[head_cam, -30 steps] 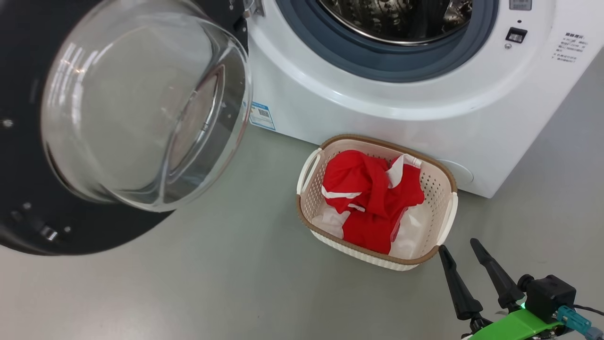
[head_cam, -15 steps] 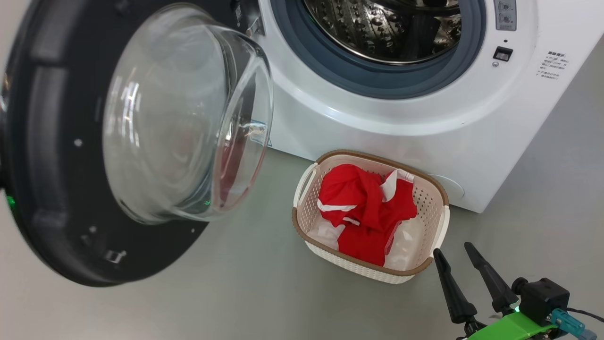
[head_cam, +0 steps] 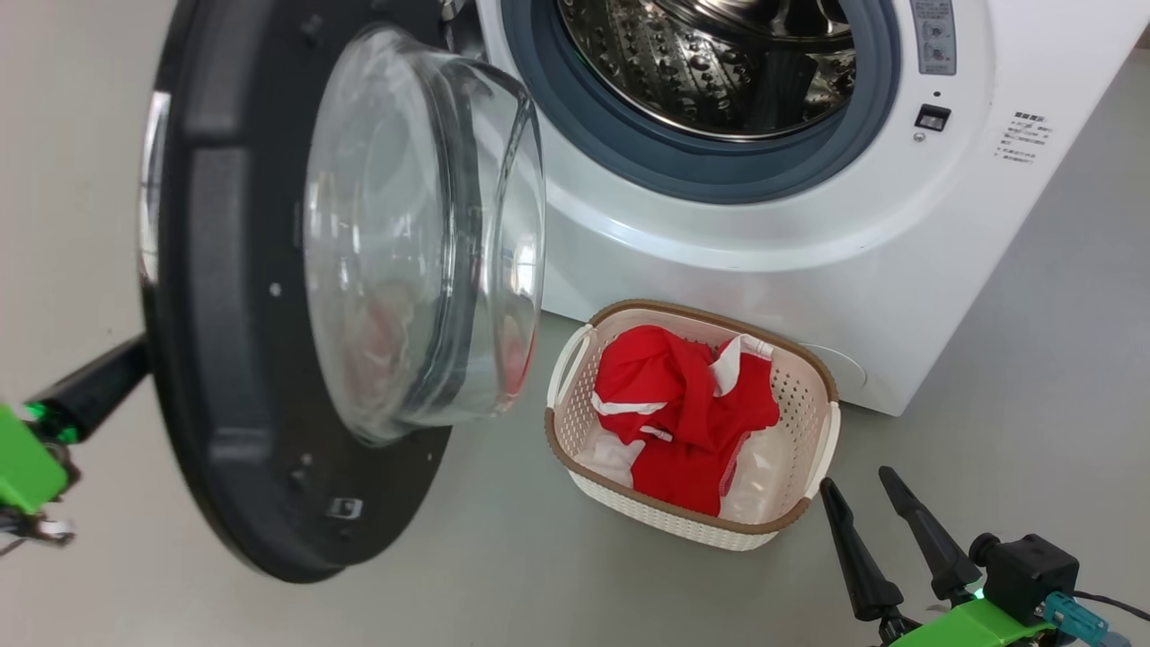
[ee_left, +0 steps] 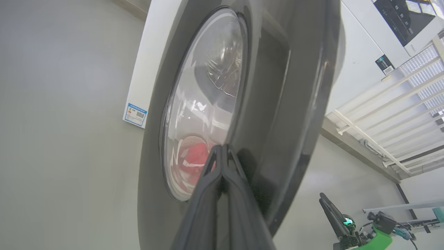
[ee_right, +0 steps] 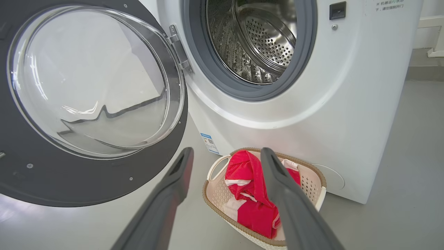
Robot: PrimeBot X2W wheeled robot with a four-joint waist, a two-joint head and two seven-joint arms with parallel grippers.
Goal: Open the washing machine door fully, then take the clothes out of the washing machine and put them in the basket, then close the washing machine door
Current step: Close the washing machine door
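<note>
While grey floor point(head_cam: 503, 575) runs wide around the washing machine point(head_cam: 719, 243), our head view has its door point(head_cam: 229, 359) standing out nearly edge-on, glass point(head_cam: 413, 252) bulging rightward, a floor gap before the basket point(head_cam: 558, 440) of red clothes point(head_cam: 683, 404). At the left wrist, our left gripper point(ee_left: 221, 147), clenched, meets the door's outer face. From the right wrist, our right gripper point(ee_right: 227, 151), spread and empty, aims at the basket.

1 big white front-loading washing machine point(head_cam: 809, 270) stands in the upper right of the head view, with 1 round black-ringed glass porthole door point(head_cam: 225, 377) at the left and 1 small blue label sticker point(ee_left: 135, 114). 1 cream perforated plastic basket point(head_cam: 665, 519) at lower centre has 2 white side handles point(head_cam: 564, 364). in it lies 1 heap of red and white clothes point(head_cam: 683, 404); the number of pieces cannot be told. 2 grippers, the right gripper point(head_cam: 855, 481) at lower right and the left gripper point(ee_left: 221, 149), have 2 long dark fingers point(ee_right: 295, 208) each.
</note>
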